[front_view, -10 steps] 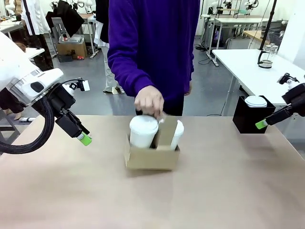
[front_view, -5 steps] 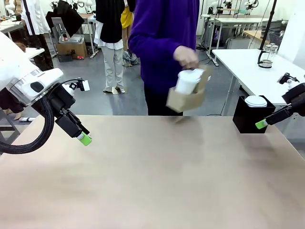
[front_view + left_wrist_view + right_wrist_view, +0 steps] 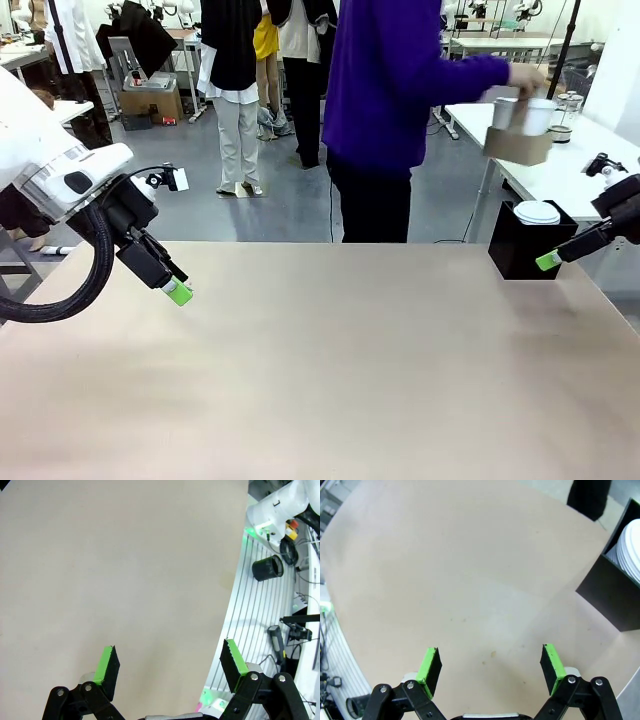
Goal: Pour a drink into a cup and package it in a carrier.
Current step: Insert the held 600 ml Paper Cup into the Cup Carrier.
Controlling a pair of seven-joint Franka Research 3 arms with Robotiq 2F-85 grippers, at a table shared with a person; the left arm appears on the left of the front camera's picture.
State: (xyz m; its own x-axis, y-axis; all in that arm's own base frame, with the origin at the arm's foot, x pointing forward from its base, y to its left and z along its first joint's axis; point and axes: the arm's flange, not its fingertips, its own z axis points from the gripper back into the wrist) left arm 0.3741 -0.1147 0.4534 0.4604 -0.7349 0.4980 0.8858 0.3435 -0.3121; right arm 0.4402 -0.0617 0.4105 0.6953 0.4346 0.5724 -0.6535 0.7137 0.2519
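Person in purple stands turned toward the side table, hand [image 3: 524,78] gripping the carrier [image 3: 517,143] by its top, cups [image 3: 541,115] seated in it, held in the air over the white table [image 3: 560,165]. Left gripper [image 3: 170,667] spread wide and empty above the tabletop [image 3: 330,370]; right gripper [image 3: 490,667] likewise, near the black box [image 3: 527,245].

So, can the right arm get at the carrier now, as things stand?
Probably not. The person's hand holds the carrier up in the air, beyond the table's far edge, over another table. The right gripper hangs open beside the black box.
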